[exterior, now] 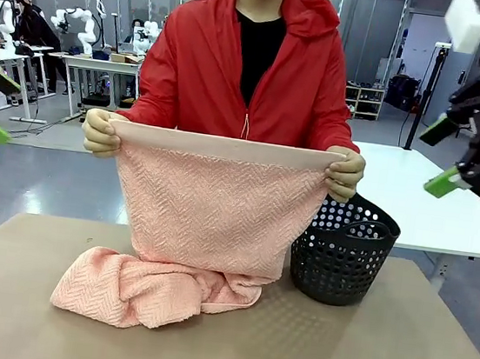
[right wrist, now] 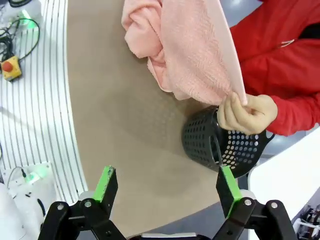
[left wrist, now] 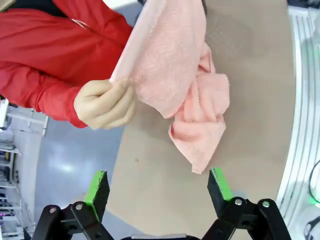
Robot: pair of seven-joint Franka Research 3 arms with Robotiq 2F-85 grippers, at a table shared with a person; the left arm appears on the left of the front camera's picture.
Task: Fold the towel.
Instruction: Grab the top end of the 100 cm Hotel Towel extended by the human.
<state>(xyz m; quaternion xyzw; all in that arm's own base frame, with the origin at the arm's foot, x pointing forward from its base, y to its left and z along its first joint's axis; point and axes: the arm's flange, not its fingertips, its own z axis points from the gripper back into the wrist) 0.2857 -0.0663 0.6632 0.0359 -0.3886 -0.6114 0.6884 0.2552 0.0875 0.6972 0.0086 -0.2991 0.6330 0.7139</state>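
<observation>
Tan table (exterior: 350, 351) with a salmon-pink towel (exterior: 210, 211) held up over it.
The towel's lower part lies heaped on the table, just beside a black basket (exterior: 344, 262); a person's 2 hands (exterior: 101, 134) pinch its top band. The left gripper (left wrist: 157, 182) and right gripper (right wrist: 167, 177) hang wide open, gripping nothing.
</observation>
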